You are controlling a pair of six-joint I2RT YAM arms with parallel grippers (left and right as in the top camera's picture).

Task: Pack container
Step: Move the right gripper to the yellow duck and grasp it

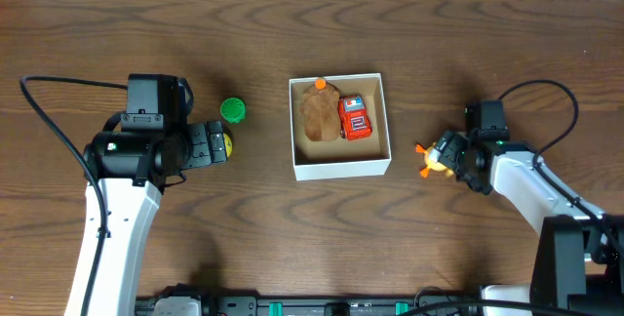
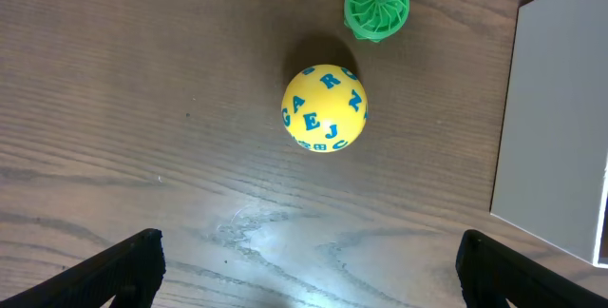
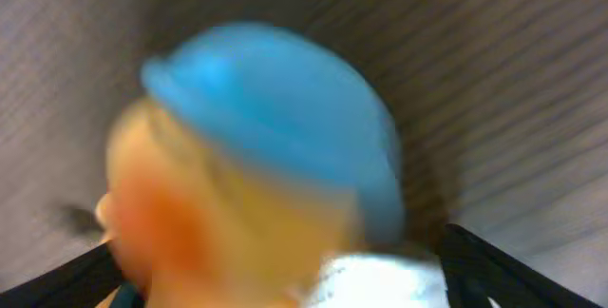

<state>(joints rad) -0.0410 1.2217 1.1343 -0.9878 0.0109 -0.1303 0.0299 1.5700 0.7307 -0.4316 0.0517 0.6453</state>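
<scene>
The container (image 1: 341, 168), a low white box, sits mid-table and holds a brown toy (image 1: 319, 113) and a red car (image 1: 355, 118). Its white wall shows at the right of the left wrist view (image 2: 556, 118). My left gripper (image 1: 216, 143) (image 2: 304, 270) is open and empty, just short of a yellow ball with blue letters (image 1: 227, 143) (image 2: 324, 108). A green round toy (image 1: 232, 110) (image 2: 377, 4) lies just beyond the ball. My right gripper (image 1: 447, 158) (image 3: 285, 279) is open, its fingers on either side of a yellow-orange duck toy with a blue cap (image 1: 429, 166) (image 3: 275, 127), right of the container.
The brown wooden table (image 1: 312, 248) carries nothing else. Black cables loop behind both arms at the left (image 1: 39, 101) and right (image 1: 556, 92). The arm bases stand along the front edge.
</scene>
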